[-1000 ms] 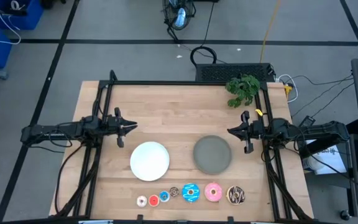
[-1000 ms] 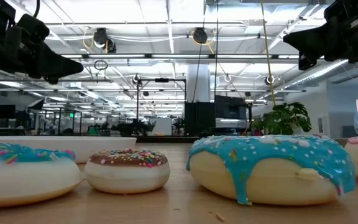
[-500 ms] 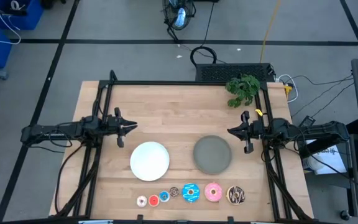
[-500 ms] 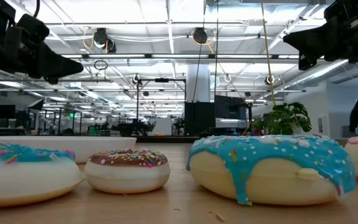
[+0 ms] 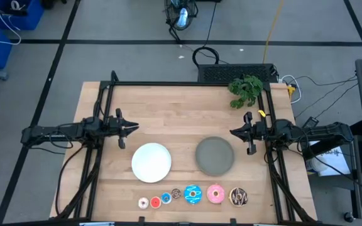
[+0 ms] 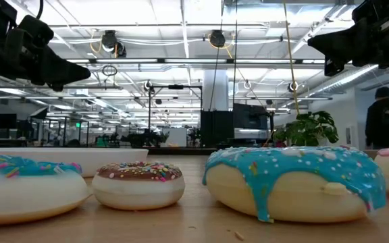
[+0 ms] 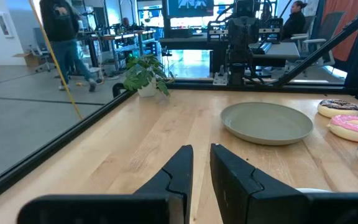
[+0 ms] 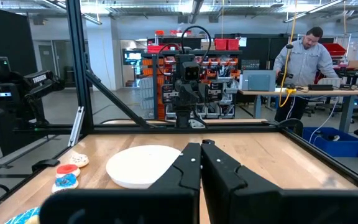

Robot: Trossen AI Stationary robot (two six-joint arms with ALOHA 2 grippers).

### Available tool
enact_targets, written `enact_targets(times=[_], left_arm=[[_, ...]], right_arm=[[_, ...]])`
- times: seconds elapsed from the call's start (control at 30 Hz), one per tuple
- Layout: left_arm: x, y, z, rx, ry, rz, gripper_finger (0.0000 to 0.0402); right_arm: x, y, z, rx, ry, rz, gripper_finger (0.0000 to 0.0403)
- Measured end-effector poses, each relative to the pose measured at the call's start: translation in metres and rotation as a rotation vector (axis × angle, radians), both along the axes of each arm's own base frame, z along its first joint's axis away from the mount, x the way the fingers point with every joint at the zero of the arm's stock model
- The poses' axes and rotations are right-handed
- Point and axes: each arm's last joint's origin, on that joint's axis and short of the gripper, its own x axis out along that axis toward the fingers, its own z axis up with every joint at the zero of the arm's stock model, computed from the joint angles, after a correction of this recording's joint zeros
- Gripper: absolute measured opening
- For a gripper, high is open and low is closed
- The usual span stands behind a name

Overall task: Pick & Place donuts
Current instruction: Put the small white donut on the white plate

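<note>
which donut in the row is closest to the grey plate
The pink donut: it lies right below the grey plate, between the blue sprinkled donut and the dark brown drizzled donut.

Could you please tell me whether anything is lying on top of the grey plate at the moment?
Nothing shows on the grey plate; its top is bare in the high view. Whatever is under it is hidden.
</note>
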Motion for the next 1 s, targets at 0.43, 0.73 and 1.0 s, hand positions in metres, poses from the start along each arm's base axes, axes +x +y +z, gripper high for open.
enact_targets(times=[0.43,0.73,1.0], left_arm=[[0.0,0.0,0.0,0.003,0.0,0.0,0.0063],[0.0,0.001,0.006,0.283,-0.001,0.034,0.0063],[0.0,0.0,0.009,0.09,-0.076,0.012,0.0063]], right_arm=[[-0.003,0.0,0.014,0.03,-0.145,0.005,0.0],[-0.002,-0.002,0.011,0.038,-0.117,-0.05,0.0],[-0.001,-0.002,0.008,0.028,-0.084,-0.075,0.0]])
